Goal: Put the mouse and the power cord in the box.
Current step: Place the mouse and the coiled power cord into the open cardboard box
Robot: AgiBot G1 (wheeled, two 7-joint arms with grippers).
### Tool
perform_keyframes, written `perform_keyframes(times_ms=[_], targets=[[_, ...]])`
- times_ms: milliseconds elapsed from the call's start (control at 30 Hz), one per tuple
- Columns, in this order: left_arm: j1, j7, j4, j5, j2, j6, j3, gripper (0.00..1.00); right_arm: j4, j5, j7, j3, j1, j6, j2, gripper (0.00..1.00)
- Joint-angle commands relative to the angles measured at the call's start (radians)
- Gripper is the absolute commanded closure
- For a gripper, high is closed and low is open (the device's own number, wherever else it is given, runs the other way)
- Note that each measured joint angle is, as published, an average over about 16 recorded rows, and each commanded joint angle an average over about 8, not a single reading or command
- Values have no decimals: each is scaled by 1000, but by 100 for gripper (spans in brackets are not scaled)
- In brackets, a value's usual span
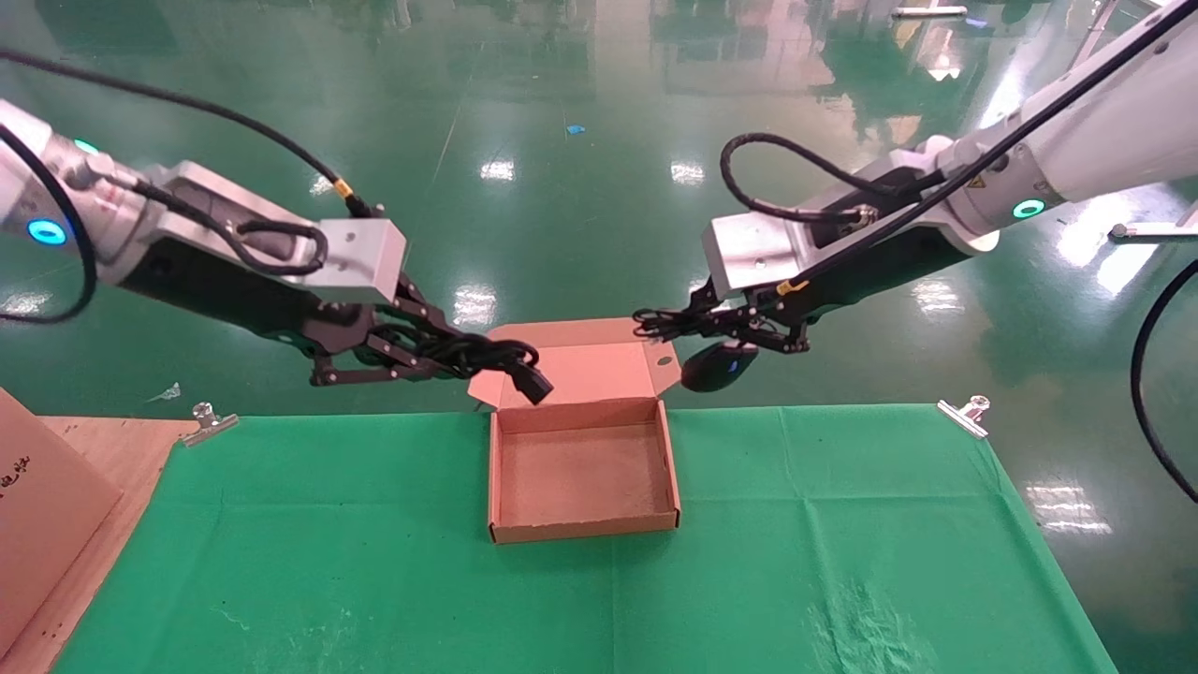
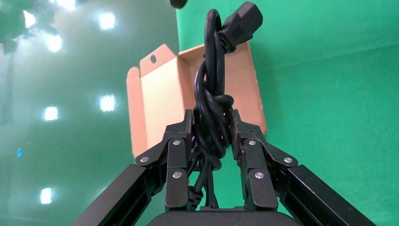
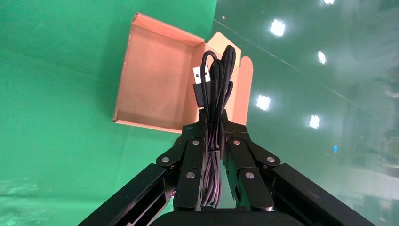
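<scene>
Green cloth covers the table, and on it, farthest from the robot, sits the shallow tan cardboard box — open and empty, its hinged lid laid back past the far edge. Above that lid's left corner the left gripper is clamped on the bundled black power cord, whose chunky plug hangs over the box's rear wall. Opposite, beyond the lid's right flap, the right gripper pinches the thin black USB cable — the small black oval mouse dangles beneath it, off the table's far edge.
</scene>
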Motion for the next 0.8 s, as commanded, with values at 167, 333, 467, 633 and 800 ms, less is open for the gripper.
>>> perform_keyframes(times_ms=[167, 333, 467, 633, 800], targets=[[47, 62, 5, -30, 22, -103, -22, 100, -3, 7, -1, 3, 5, -12, 0, 100], [139, 106, 3, -70, 85, -360, -53, 100, -13, 13, -14, 7, 8, -35, 23, 100], [246, 103, -27, -119, 133, -581, -85, 100, -26, 18, -27, 10, 4, -56, 47, 100], [416, 87, -157, -175, 154, -806, -88, 100, -39, 20, -46, 11, -9, -76, 74, 100], [554, 33, -275, -205, 158, -917, -19, 100, -50, 17, -62, 10, -31, -76, 97, 100]])
